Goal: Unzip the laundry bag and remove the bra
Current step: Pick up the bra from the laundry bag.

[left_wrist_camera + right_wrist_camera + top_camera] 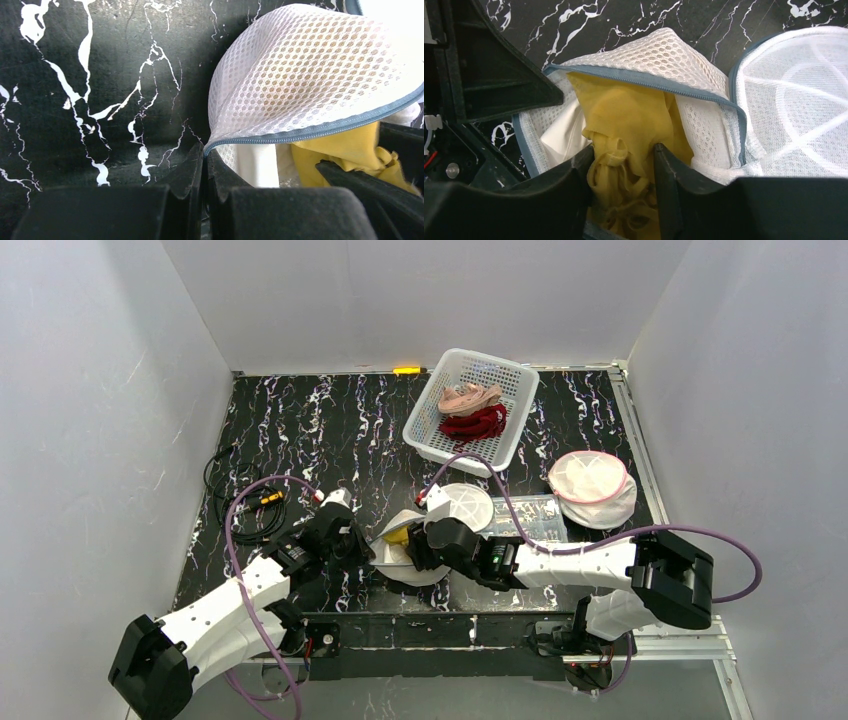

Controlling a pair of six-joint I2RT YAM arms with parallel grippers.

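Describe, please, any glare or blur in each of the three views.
Top external: evenly lit, no glare. Left wrist: top-right corner blown out white above the mesh laundry bag; left hand dark and soft. Right wrist: yellow bra sharp; the neighbouring white mesh bag washed out.

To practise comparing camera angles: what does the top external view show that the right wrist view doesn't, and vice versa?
Only the top external view shows the white basket with pink and red garments, a second, pink-trimmed mesh bag, the coiled cable and the clear box. Only the right wrist view shows the laundry bag's blue-grey zipper open and the right gripper open around the yellow bra. Both show the laundry bag, the bra inside it and the black marble table.
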